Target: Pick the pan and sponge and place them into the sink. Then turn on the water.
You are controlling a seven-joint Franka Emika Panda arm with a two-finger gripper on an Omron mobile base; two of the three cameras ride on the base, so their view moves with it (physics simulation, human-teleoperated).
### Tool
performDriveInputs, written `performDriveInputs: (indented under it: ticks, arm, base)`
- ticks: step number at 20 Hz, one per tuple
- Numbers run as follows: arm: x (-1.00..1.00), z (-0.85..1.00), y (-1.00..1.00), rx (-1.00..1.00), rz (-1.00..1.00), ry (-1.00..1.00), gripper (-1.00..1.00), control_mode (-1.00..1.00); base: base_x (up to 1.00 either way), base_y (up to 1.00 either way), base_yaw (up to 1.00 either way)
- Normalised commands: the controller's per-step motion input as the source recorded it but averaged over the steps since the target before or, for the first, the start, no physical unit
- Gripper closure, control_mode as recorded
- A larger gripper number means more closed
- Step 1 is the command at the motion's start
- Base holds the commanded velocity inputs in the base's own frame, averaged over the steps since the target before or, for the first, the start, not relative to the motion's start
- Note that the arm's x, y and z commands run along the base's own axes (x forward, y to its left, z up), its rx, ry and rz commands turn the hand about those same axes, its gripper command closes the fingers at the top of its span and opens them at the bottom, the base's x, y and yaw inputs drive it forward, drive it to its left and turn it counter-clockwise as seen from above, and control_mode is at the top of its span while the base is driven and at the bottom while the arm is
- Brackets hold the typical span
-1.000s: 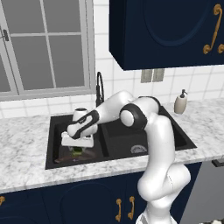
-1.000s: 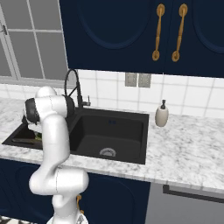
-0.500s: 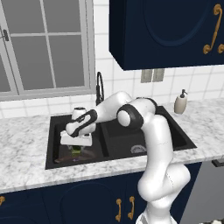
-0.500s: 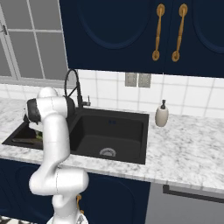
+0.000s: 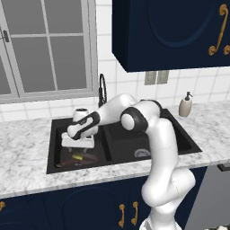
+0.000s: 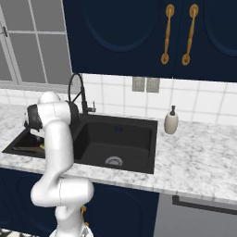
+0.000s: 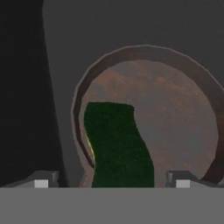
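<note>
The round brown pan (image 7: 175,109) lies on the floor of the black sink's (image 5: 121,143) left basin. The sponge (image 7: 118,144), dark green side up with a sliver of yellow at its edge, rests inside the pan. My gripper (image 7: 111,181) hovers just over it, open, its fingertips (image 7: 41,180) standing wide of the sponge on both sides and not touching it. From the left base view the gripper (image 5: 79,149) hangs low in the left basin above the yellow sponge (image 5: 78,157) and the pan (image 5: 85,161). In the right base view the arm covers most of that basin.
A black arched faucet (image 5: 102,87) rises behind the divider, close to the arm's forearm. A soap dispenser (image 5: 185,105) stands on the marble counter (image 5: 27,157) at the right. The right basin (image 6: 115,143) has a silver drain. A window is behind the left counter.
The jaws have spread wider and the sponge now lies free in the pan. The arm has barely moved.
</note>
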Motion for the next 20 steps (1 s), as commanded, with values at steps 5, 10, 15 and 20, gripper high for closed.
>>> performDriveInputs:
  ticks: [5,10,15,20]
  arm:
    - [-0.33,0.84,-0.06,0.04,0.0,-0.22,-1.0,-1.0]
    - [-0.65,0.97,-0.31,0.11,0.0,-0.23,-1.0,-1.0]
    - [-0.42,0.89,-0.67,0.17,-0.03,-0.07,-1.0,-1.0]
    - [-0.21,0.47,-0.79,0.03,-0.06,-0.09,-1.0,-1.0]
  base:
    - [0.0,0.0,0.0]
    - [0.0,0.0,0.0]
    - [0.0,0.0,0.0]
    - [0.0,0.0,0.0]
